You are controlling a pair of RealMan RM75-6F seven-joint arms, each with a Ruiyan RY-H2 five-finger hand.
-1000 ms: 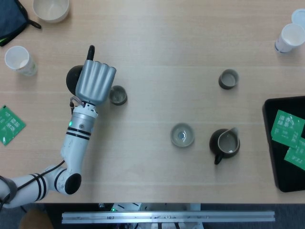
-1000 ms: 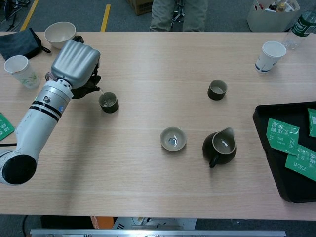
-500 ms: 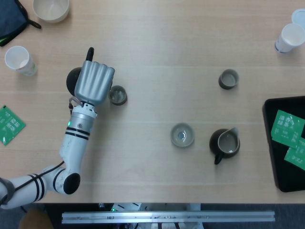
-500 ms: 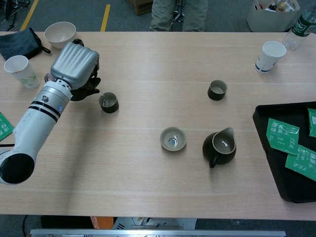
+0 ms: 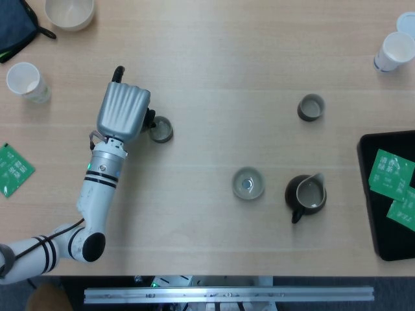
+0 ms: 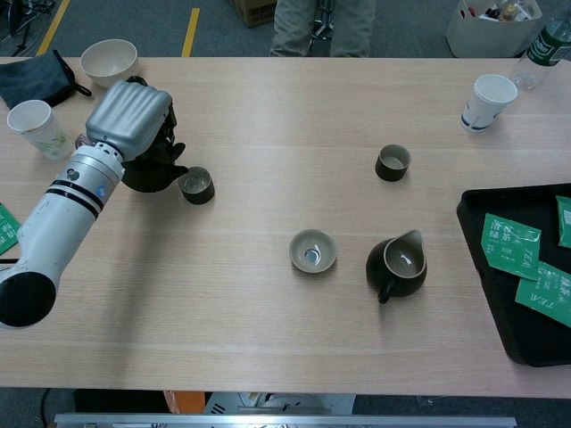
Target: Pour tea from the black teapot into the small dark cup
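Left hand (image 6: 130, 119) grips the black teapot (image 6: 153, 172), fingers wrapped over it; the pot sits low at the desk's (image 6: 268, 312) left side, spout beside the small dark cup (image 6: 195, 185). Head view: hand (image 5: 122, 110) hides most of the pot. Right hand out of sight.

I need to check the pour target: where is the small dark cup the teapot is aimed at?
In both views the small dark cup stands left of the table's centre, right beside the spout of the black teapot held by the left hand.
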